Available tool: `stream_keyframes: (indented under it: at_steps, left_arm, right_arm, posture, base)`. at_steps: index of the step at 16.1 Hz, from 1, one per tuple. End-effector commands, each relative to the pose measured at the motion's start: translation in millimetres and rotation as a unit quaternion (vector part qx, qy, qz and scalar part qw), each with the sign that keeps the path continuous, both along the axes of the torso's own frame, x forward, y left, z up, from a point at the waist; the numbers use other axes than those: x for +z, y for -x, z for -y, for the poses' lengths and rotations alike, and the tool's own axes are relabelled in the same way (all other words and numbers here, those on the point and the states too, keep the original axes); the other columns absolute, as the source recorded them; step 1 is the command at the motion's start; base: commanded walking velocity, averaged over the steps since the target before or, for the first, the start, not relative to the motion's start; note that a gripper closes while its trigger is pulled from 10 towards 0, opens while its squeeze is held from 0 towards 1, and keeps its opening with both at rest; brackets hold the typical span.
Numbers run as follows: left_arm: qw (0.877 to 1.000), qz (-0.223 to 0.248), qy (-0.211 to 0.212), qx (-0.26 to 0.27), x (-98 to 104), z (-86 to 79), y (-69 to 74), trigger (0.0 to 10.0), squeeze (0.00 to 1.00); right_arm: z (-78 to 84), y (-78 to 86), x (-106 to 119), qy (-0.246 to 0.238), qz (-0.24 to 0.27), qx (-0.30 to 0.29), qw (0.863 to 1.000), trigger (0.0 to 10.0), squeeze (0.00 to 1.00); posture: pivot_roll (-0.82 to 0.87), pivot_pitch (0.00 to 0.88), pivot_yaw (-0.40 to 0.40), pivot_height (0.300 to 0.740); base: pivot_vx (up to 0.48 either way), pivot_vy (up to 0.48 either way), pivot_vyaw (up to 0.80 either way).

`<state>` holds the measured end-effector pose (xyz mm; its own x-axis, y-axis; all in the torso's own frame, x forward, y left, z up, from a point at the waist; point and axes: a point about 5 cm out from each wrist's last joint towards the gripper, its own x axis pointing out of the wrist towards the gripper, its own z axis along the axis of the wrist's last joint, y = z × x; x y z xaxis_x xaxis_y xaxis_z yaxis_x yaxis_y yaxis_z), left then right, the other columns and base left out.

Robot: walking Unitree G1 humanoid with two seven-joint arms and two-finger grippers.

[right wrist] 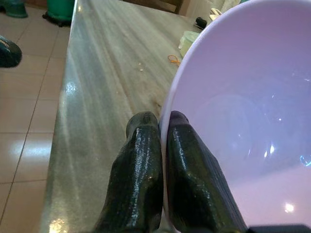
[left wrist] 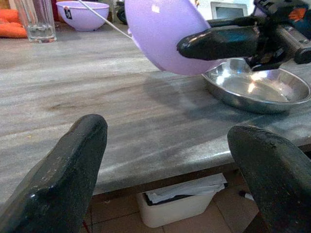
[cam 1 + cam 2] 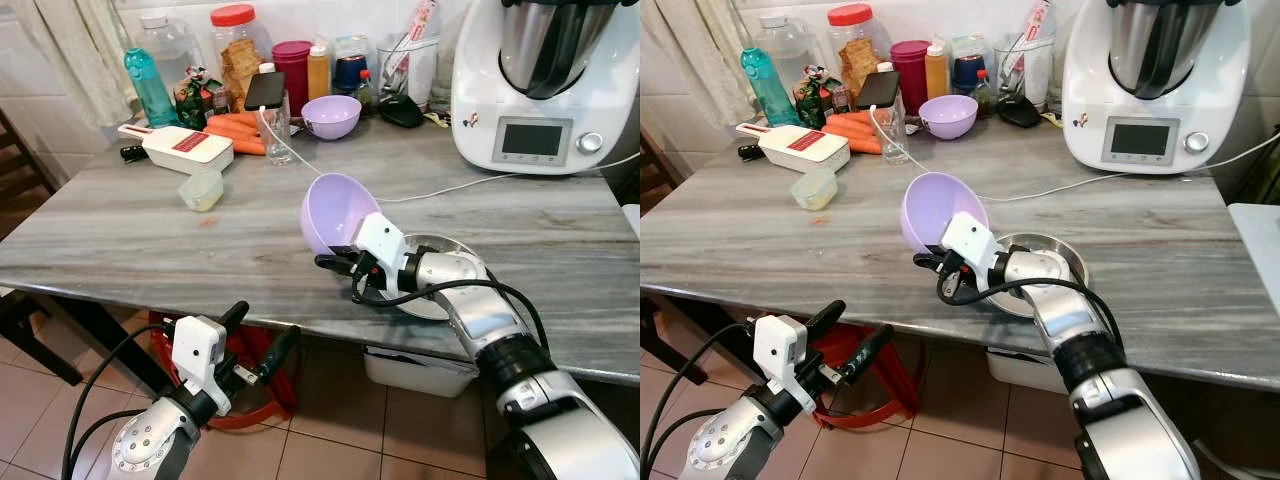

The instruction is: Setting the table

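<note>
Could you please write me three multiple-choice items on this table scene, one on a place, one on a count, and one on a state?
1. Where is the metal dish?
A. On the table's near side, by the right arm
B. On the floor
C. On top of the kitchen machine

2. How many purple bowls are in view?
A. One
B. Two
C. Four

3. How is the bowl in the right claw held?
A. Flat on the table
B. Upside down on the dish
C. Tilted, lifted off the table

Key:
1 A, the dish sits on the grey table beside the right arm.
2 B, one held bowl and one back bowl among the jars.
3 C, the fingers pinch its rim and it hangs tipped above the table, while the left claw is open just off the table's near edge.
</note>
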<state>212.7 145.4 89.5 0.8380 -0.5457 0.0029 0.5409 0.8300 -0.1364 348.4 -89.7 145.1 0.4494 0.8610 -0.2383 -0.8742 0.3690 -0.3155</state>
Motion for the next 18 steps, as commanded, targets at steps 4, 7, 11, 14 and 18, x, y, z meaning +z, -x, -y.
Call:
stream_keyframes:
  at_steps: [4, 7, 11, 14, 18]
  left_arm:
    - [1.0, 0.007, 0.002, -0.013, 6, 3.3, -2.7, 10.0, 0.0]
    - [1.0, 0.004, 0.002, -0.015, 5, 3.8, -4.1, 10.0, 0.0]
    - [1.0, 0.001, 0.0, -0.019, 5, 5.8, -4.7, 10.0, 0.0]
    - [1.0, 0.002, 0.0, -0.017, 5, 5.7, -6.3, 10.0, 0.0]
    - [1.0, 0.004, 0.0, -0.018, 5, 6.7, -8.3, 10.0, 0.0]
  right_arm:
    - [7.5, 0.0, -9, 0.038, 0.007, 0.011, 0.999, 10.0, 0.57]
    - [14.4, -0.5, -16, 0.045, 0.006, 0.002, 0.999, 10.0, 0.76]
    - [15.6, -1.0, -19, 0.05, 0.015, -0.003, 0.999, 10.0, 0.89]
    - [15.0, -3.6, -17, 0.052, 0.03, -0.011, 0.998, 10.0, 1.0]
    - [14.3, -10.0, -3, 0.03, 0.066, -0.035, 0.997, 10.0, 1.0]
  posture:
    - [0.01, 0.0, 0.099, 0.74]
    - [0.01, 0.0, 0.105, 0.74]
    - [0.01, 0.0, 0.108, 0.74]
    - [0.01, 0.0, 0.11, 0.74]
    - [0.01, 0.0, 0.11, 0.74]
  base:
    - [0.0, 0.0, 0.0]
    - [0.0, 0.0, 0.0]
    - [0.0, 0.0, 0.0]
    - [0.0, 0.0, 0.0]
    - [0.0, 0.0, 0.0]
